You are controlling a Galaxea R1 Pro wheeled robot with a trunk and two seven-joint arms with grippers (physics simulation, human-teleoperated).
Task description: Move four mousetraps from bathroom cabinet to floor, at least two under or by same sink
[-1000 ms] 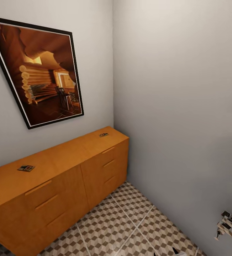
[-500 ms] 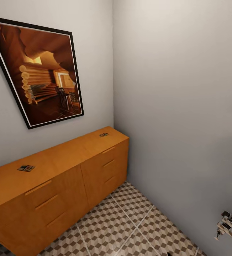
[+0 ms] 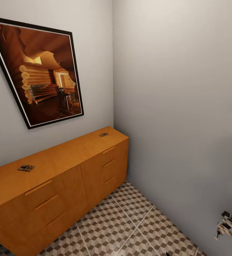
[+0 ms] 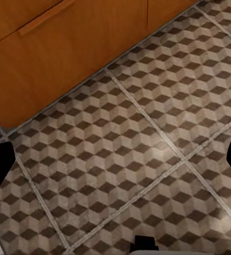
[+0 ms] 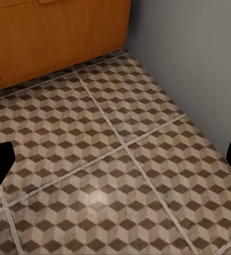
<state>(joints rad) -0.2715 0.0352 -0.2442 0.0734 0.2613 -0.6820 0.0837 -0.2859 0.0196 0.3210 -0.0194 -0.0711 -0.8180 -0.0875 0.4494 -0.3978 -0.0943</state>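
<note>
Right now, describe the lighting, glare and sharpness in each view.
Head view: soft, even light, the wall corner shaded, the two mousetraps small but sharp. Left wrist view: a faint sheen on the floor tiles, the cabinet slightly soft. Right wrist view: a pale glare patch on the tiles.

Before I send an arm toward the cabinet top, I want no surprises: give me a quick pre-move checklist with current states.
1. Mousetraps located: ok, the near mousetrap and the far mousetrap lie on the cabinet top; other two cannot tell.
2. Left gripper empty, fingers apart: ok.
3. Right gripper empty, fingers apart: ok.
4. Bathroom floor below free for placing: ok.
5. Sink position known: cannot tell.
6. Drawers shut: ok.
</note>
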